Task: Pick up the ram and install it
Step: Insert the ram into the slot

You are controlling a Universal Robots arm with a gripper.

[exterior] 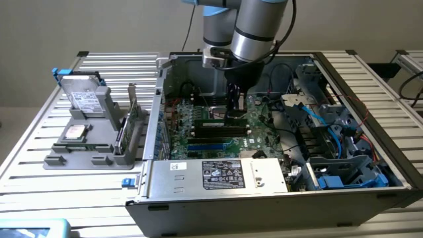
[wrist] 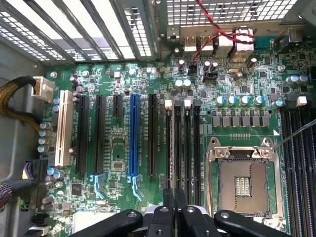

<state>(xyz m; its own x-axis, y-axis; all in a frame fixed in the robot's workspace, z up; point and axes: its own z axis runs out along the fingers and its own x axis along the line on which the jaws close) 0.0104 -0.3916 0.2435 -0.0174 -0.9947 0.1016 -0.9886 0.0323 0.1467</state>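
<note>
Tool [exterior: 237, 115] clenched, fingers [wrist: 168, 207] pressed together, tips down on top edge of the ram [exterior: 215, 121]; can't tell if it's pinching the stick or just touching it. Ram stands upright in a memory slot on the mobo [exterior: 180, 141], inside the open PC case [exterior: 198, 203]. Wrist view: tool [wrist: 174, 202] sits over the black DIMM slots [wrist: 186, 143], w/ CPU socket [wrist: 244, 182] beside them. PSU [exterior: 218, 176] is near the case's wall facing the exterior camera. On the exterior view's left, 1 grey holder [exterior: 86, 156] on the counter [exterior: 59, 198] carries a hard drive [exterior: 84, 96] & an expansion card [exterior: 132, 124].
</note>
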